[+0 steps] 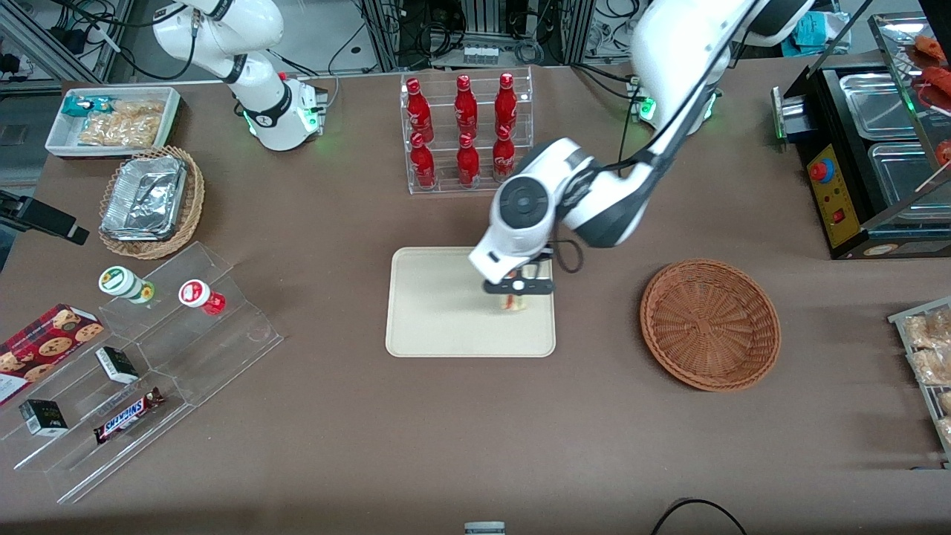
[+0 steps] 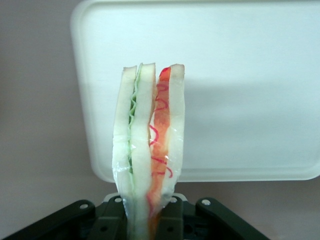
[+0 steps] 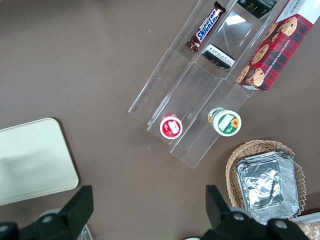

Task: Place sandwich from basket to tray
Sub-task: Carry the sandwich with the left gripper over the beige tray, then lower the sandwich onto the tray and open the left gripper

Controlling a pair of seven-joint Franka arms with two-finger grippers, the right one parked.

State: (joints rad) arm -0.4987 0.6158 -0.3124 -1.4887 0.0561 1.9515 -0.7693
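Note:
My left gripper (image 1: pixel 514 299) is shut on the sandwich (image 1: pixel 513 302), a wedge of pale bread with red and green filling, and holds it well above the cream tray (image 1: pixel 438 312), near the tray's edge toward the working arm's end. In the left wrist view the sandwich (image 2: pixel 148 145) stands upright between the black fingers (image 2: pixel 109 220), with the tray (image 2: pixel 240 100) beneath it. The reddish-brown wicker basket (image 1: pixel 709 323) lies beside the tray toward the working arm's end and holds nothing.
A clear rack of red bottles (image 1: pixel 466 130) stands farther from the front camera than the tray. A clear stepped shelf (image 1: pixel 148 357) with snacks, a tan basket of foil containers (image 1: pixel 151 200) and a white bin (image 1: pixel 111 119) lie toward the parked arm's end. A black food warmer (image 1: pixel 869 148) stands toward the working arm's end.

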